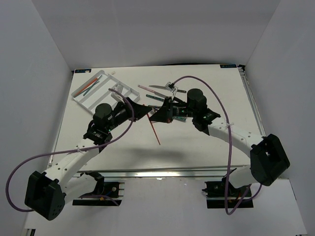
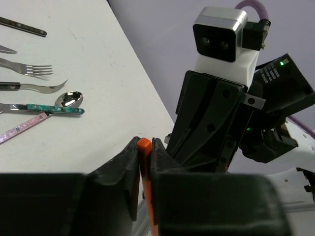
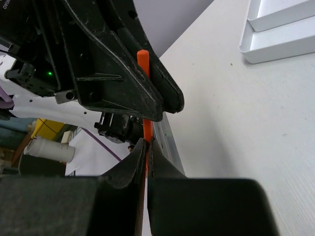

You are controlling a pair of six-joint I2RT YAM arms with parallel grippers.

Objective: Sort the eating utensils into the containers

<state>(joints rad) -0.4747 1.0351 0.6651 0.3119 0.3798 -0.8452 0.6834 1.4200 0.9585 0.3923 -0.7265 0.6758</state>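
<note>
Two tools meet over the middle of the surface [image 1: 197, 147], tip to tip, and both pinch one orange chopstick [image 3: 143, 64]. The left tool [image 2: 143, 147] has its fingers pressed against the stick's blunt end. The right tool [image 3: 146, 147] is clamped on the same stick further along. The rest of the stick slants down below both tools toward the surface.

Up and to the left of the left tool lies the white tray [image 1: 98, 93]. Its outermost compartment holds a pair of chopsticks [image 1: 91, 85], one teal and one red, lying lengthwise. The compartments nearest the left tool are partly hidden by the arm, so I cannot tell their contents.

Beyond the right tool, loose utensils lie on the surface: a fork [image 2: 34, 69], a spoon [image 2: 69, 100], a teal handle [image 2: 54, 109] and a pink handle [image 2: 22, 129].
</note>
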